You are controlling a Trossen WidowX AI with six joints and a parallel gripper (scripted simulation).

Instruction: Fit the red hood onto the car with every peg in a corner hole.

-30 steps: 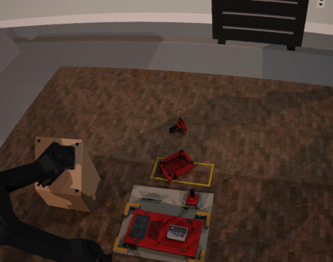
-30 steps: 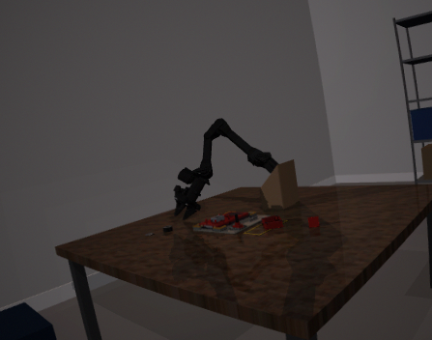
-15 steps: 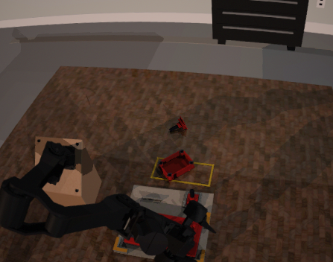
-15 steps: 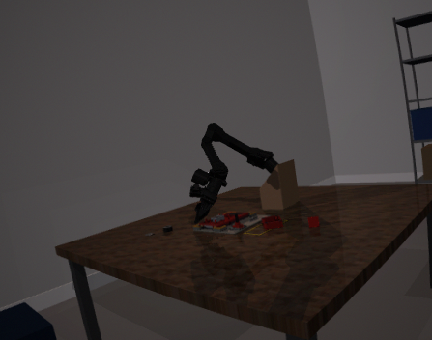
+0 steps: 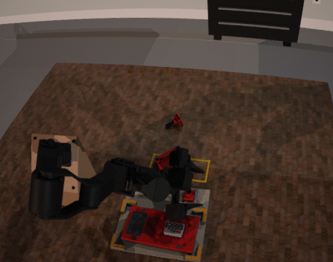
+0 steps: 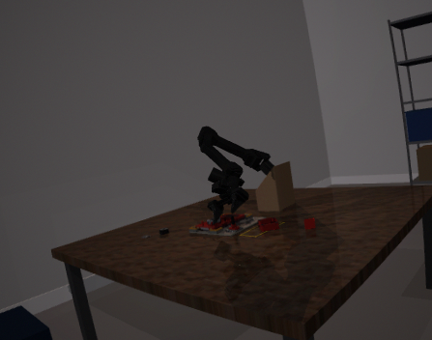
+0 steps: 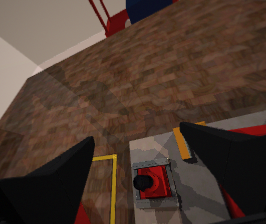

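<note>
Black parallel-jaw gripper (image 5: 185, 184) spread wide, nothing between the fingers, hanging over the boundary between the yellow-outlined rectangle (image 5: 205, 172) and the grey jig plate with orange corner marks (image 5: 119, 239). Red hood shell (image 5: 165, 159) lying on the dark wooden table (image 5: 252, 138) inside the yellow outline, largely covered by the black arm (image 5: 114, 179) in the top view. Red toy car chassis (image 5: 151, 229) seated in the jig, grey engine block (image 5: 174, 228) on its deck. Small red block with a black knob (image 7: 152, 183) directly below the fingers in the wrist view, in a grey-framed square recess. Small red-and-black part (image 5: 175, 122) lying apart, farther up the table
</note>
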